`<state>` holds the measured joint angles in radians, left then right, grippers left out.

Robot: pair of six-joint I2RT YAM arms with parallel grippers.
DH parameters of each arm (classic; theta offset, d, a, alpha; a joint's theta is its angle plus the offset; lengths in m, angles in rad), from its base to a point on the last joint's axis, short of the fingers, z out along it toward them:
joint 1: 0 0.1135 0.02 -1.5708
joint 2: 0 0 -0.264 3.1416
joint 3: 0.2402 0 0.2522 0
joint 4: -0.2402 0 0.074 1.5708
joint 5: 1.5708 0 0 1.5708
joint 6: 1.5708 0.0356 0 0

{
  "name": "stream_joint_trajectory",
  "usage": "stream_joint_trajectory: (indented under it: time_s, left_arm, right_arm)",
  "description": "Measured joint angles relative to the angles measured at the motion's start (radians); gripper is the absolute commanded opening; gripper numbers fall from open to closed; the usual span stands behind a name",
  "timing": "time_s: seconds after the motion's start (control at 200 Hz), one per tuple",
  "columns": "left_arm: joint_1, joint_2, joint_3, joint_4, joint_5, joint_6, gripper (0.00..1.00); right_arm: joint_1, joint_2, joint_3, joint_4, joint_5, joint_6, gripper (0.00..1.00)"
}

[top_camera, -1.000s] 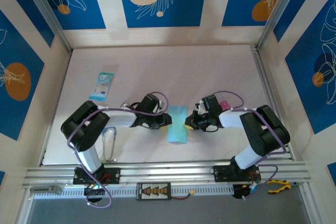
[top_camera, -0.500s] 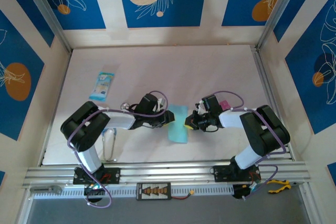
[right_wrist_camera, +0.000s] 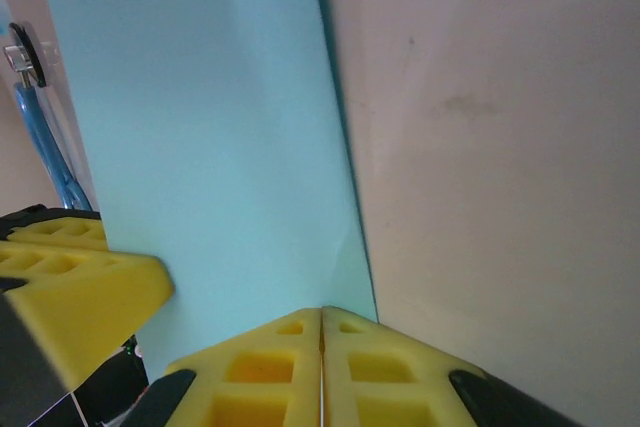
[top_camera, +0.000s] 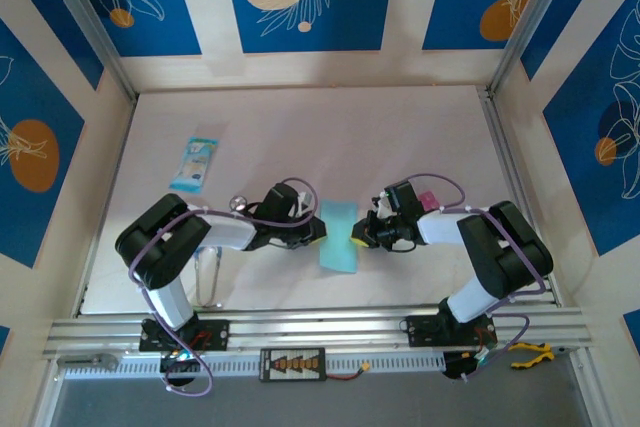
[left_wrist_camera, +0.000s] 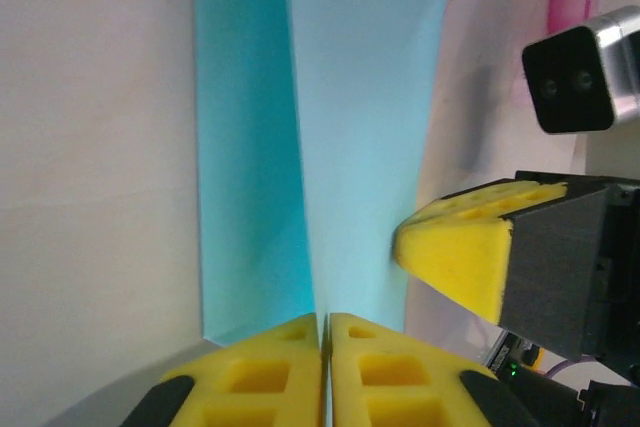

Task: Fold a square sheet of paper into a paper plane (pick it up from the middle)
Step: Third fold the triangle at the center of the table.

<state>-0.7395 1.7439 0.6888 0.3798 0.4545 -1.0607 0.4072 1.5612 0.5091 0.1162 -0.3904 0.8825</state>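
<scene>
The square sheet of paper (top_camera: 338, 237) is light blue and lies folded into a narrow strip between the two arms, near the table's front middle. In the left wrist view the sheet (left_wrist_camera: 360, 97) shows a long crease, with a paler flap raised beside a darker layer. My left gripper (top_camera: 318, 232) is shut, and that crease runs straight into its closed tips (left_wrist_camera: 325, 319). My right gripper (top_camera: 357, 237) meets the opposite long edge, shut with the sheet (right_wrist_camera: 200, 127) reaching into its tips (right_wrist_camera: 321, 312). The two grippers face each other across the strip.
A blue-and-white printed packet (top_camera: 195, 164) lies at the back left. A small pink item (top_camera: 427, 197) sits behind the right wrist. A blue loop-shaped tool (top_camera: 210, 272) lies by the left arm's base. The metal rail (top_camera: 320, 327) borders the near edge.
My left gripper's jaws have closed onto the paper's left side. The right gripper and the paper have stayed in place.
</scene>
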Motion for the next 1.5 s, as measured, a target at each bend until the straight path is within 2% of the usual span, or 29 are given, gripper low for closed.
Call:
stream_joint_trajectory:
  time_s: [0.12, 0.235, 0.42, 0.43, 0.45, 0.485, 0.725, 0.84, 0.945, 1.201, 1.366, 1.501]
  left_arm:
    - [0.003, -0.014, -0.025, 0.001, -0.022, -0.011, 0.01]
    - [0.005, -0.064, -0.063, 0.0, -0.047, -0.023, 0.01]
    - [0.007, -0.14, -0.101, -0.002, -0.074, -0.046, 0.01]
    - [0.008, -0.142, -0.102, -0.002, -0.075, -0.046, 0.01]
    - [0.008, -0.148, -0.104, -0.002, -0.077, -0.05, 0.01]
    - [0.009, -0.156, -0.108, -0.002, -0.083, -0.055, 0.01]
    - [0.01, -0.182, -0.122, -0.009, -0.097, -0.077, 0.02]
    - [0.011, -0.189, -0.122, -0.021, -0.1, -0.086, 0.02]
    - [0.011, -0.197, -0.122, -0.03, -0.101, -0.087, 0.02]
    - [0.011, -0.2, -0.122, -0.047, -0.108, -0.087, 0.02]
    - [0.011, -0.2, -0.122, -0.048, -0.108, -0.087, 0.02]
    - [0.011, -0.2, -0.122, -0.047, -0.108, -0.092, 0.02]
  right_arm:
    - [0.023, -0.048, -0.001, -0.04, 0.031, -0.024, 0.22]
    - [0.063, -0.189, -0.002, -0.099, 0.084, -0.063, 0.42]
    - [0.203, -0.44, -0.003, -0.165, 0.238, -0.126, 0.5]
    - [0.209, -0.446, -0.005, -0.164, 0.246, -0.129, 0.52]
    - [0.229, -0.465, -0.011, -0.162, 0.265, -0.136, 0.63]
    - [0.264, -0.494, -0.026, -0.155, 0.301, -0.149, 0.68]
    - [0.628, -0.607, -0.196, -0.034, 0.603, -0.382, 0.64]
    - [0.769, -0.572, -0.198, 0.029, 0.747, -0.519, 0.61]
    - [0.862, -0.47, -0.172, 0.073, 0.869, -0.631, 0.6]
    - [0.937, -0.204, -0.072, 0.153, 1.088, -0.76, 0.56]
    - [0.949, -0.11, -0.031, 0.172, 1.176, -0.778, 0.53]
    - [0.953, -0.064, -0.013, 0.168, 1.215, -0.782, 0.47]
